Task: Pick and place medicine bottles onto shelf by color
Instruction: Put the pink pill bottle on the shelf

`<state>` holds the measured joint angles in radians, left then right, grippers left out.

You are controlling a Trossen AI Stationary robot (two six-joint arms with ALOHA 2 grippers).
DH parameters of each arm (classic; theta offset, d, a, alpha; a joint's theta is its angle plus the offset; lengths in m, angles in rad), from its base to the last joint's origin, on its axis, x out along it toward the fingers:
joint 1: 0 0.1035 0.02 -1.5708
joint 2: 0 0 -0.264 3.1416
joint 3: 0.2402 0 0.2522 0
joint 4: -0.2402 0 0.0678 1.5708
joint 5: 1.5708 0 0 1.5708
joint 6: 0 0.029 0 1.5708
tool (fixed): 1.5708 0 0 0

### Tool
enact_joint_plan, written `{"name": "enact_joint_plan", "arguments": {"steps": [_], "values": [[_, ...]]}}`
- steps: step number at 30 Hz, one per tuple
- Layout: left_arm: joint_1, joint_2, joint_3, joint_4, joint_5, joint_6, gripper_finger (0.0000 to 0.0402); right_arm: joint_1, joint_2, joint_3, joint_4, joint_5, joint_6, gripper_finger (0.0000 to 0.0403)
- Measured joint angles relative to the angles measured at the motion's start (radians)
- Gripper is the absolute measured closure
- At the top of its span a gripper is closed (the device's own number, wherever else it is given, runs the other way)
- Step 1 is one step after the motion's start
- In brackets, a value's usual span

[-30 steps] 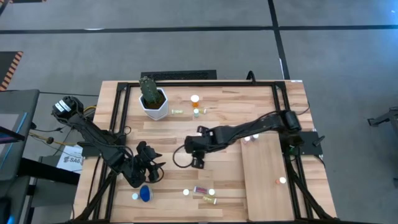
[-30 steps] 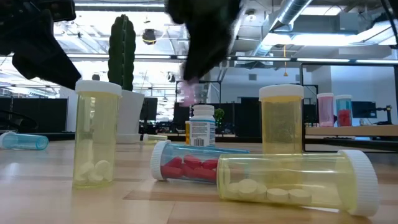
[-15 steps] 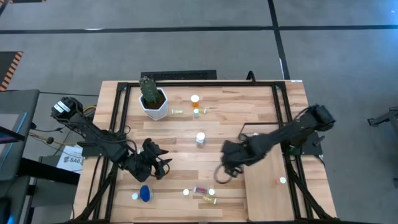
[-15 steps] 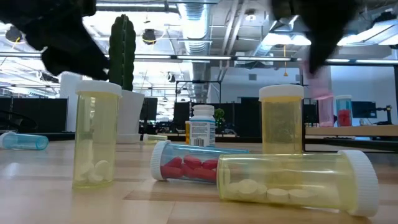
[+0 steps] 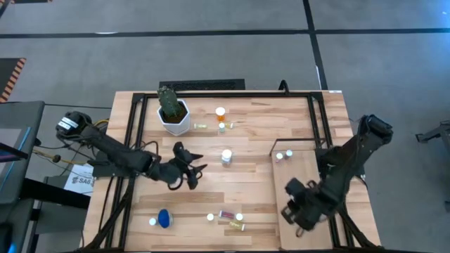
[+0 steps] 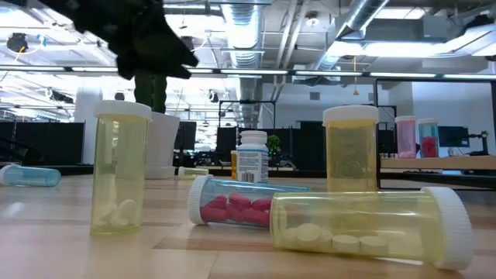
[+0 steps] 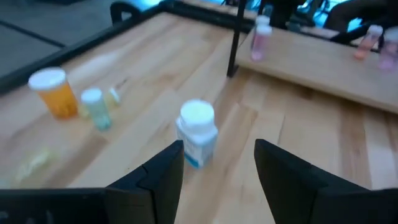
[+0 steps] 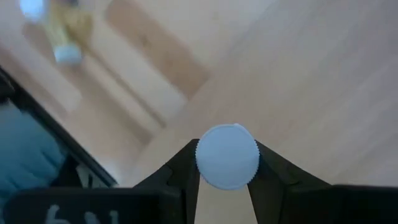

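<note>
My right gripper point(image 5: 292, 211) is over the near part of the pale plywood shelf point(image 5: 304, 179). It is shut on a white-capped bottle point(image 8: 227, 155) whose body is hidden under the cap. My left gripper point(image 5: 195, 173) is open and empty at the table's middle left. It points at an upright white bottle with a blue label point(image 7: 198, 134), which also shows in the high view point(image 5: 226, 156). Two small bottles point(image 5: 284, 154) stand at the shelf's far end. An orange bottle point(image 5: 220, 112) stands at the far middle. Several bottles point(image 5: 226, 218) lie or stand near the front edge. My right gripper pinches the bottle between its two fingers at the sides of its white cap point(image 8: 200, 163). The fingers come from above and point down. The bottle is upright under them, and the cap hides whether its base rests on the shelf.
A white pot with a cactus point(image 5: 173, 112) stands at the far left. A blue bottle point(image 5: 164, 218) lies at the near left. Upright yellow bottles point(image 6: 120, 167) and lying ones point(image 6: 372, 225) crowd the front. A black frame point(image 5: 315, 112) borders the table beside the shelf.
My right gripper has carried a pink bottle from the table's middle toward the right and near edges, to over the shelf's near part. This uncovered the white bottle. My left gripper has moved right and toward the far edge, toward the white bottle.
</note>
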<state>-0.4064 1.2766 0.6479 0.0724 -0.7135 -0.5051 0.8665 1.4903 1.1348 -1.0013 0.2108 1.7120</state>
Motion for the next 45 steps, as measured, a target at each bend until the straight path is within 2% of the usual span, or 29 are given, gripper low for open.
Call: {"name": "enact_joint_plan", "arguments": {"steps": [7,14,19,23,38,45], "values": [[0.093,0.0,0.0,0.152,0.081,0.12,0.0218,0.145,0.004,-0.001,0.015,0.017,-0.068,0.0274],[0.168,0.0,0.0,0.303,0.078,0.218,0.0218,0.223,0.001,-0.001,-0.027,0.079,-0.151,0.0274],[0.213,0.0,0.0,0.423,0.075,0.274,0.0218,0.263,0.002,-0.001,-0.028,0.084,-0.241,0.0273],[0.227,0.0,0.0,0.459,0.078,0.281,0.0218,0.285,0.002,-0.001,-0.018,0.091,-0.299,0.0273],[0.154,0.0,0.0,0.475,0.103,0.124,0.0219,0.341,0.002,-0.001,-0.011,0.112,-0.534,0.0271],[0.072,0.0,0.0,0.536,0.026,0.091,0.0219,0.383,0.002,-0.001,-0.011,0.113,-0.642,0.027]]}}
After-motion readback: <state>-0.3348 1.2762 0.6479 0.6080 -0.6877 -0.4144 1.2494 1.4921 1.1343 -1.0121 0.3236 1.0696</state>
